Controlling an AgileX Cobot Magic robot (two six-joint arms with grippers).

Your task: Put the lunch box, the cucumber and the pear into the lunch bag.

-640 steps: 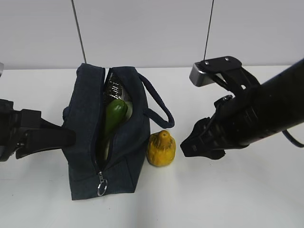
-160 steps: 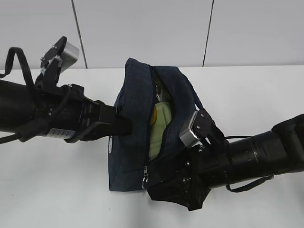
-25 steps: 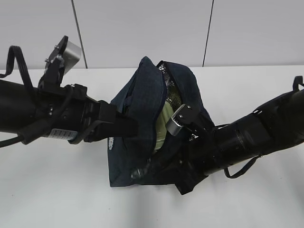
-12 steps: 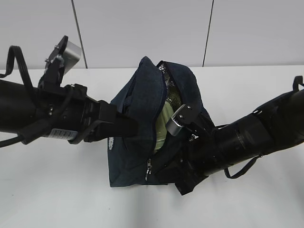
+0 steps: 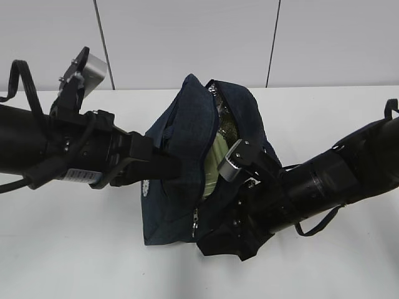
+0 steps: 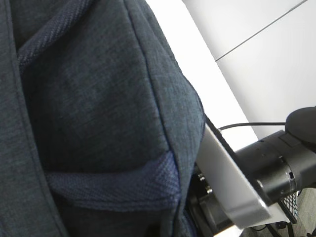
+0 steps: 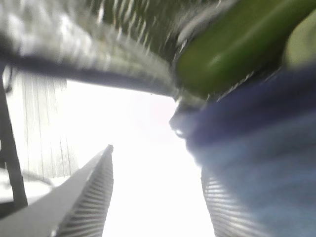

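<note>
Left gripper: I see it pressed against the lunch bag; jaw state cannot be told. Right gripper: at the bag's near end, jaws spread per wrist view. Lunch box: inside the bag. Cucumber: only my right wrist view shows it, inside.

The lunch bag was set on the table, about midway between the two arms. The left arm was placed against the bag's left side, and the right arm was pressed against its right front corner. The lunch box was lodged inside the bag's opening. In the right wrist view, the cucumber was seen inside the bag, against its lining. The zipper pull was hung at the bag's front end.
</note>
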